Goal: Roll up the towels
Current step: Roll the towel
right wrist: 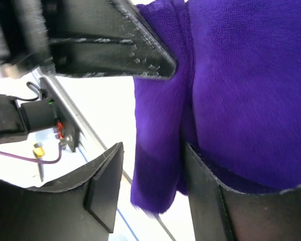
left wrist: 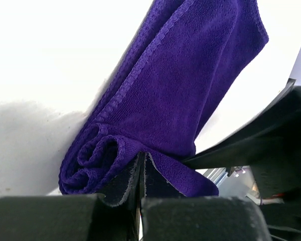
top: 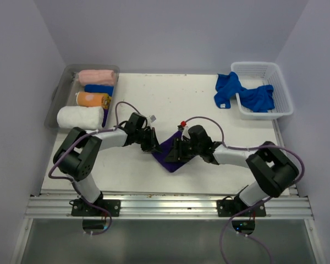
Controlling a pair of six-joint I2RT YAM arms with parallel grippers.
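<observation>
Purple towel (top: pixel 170 158) lay mid-way on the table (top: pixel 209 104), soft and limp; I judged its rolled end the best hold. Left gripper (left wrist: pixel 140 173) sat clenched there, right gripper (right wrist: pixel 153 168) stood open around a fold.

Reaching inward with left arm (top: pixel 107 138) and right arm (top: pixel 231 155), fingertips nearly meeting. Pressed flat together at the left gripper (left wrist: pixel 142 170); spread well apart at the right gripper (right wrist: pixel 153 160).

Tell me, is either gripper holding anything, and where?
The left gripper pinches the purple towel at its rolled end; the right gripper stands open around a fold.
</observation>
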